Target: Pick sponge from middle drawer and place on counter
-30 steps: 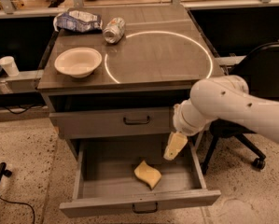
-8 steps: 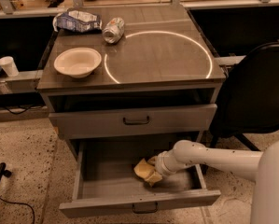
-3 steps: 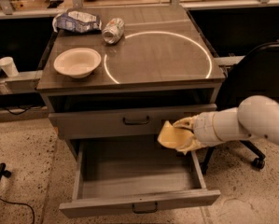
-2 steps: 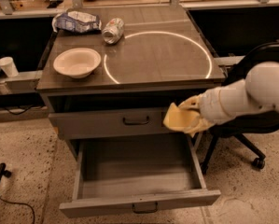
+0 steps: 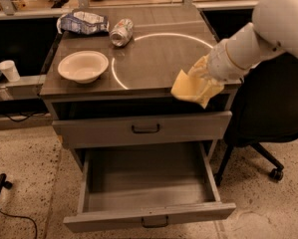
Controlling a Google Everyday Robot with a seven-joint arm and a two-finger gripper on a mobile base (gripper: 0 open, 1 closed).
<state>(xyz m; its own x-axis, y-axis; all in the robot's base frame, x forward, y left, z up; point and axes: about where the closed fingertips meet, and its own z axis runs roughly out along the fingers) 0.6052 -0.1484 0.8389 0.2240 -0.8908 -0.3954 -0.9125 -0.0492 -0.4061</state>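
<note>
My gripper [image 5: 201,78] is shut on the pale yellow sponge [image 5: 191,88] and holds it in the air at the front right edge of the counter [image 5: 153,68], level with its top. The sponge hangs down over the counter's front lip. The white arm reaches in from the upper right. Below, the middle drawer [image 5: 148,188] is pulled open, and its grey inside holds nothing. The counter bears a thin white ring [image 5: 163,59].
A white bowl [image 5: 83,66] sits at the counter's left. A crushed can [image 5: 121,32] and a blue-white snack bag [image 5: 82,22] lie at the back left. A shut drawer front [image 5: 143,128] is above the open one. A black office chair [image 5: 265,128] stands to the right. A paper cup [image 5: 9,70] stands at far left.
The gripper reached into the drawer, closed on the sponge, and lifted it out. It has risen from drawer-front height up and to the right to the counter's edge.
</note>
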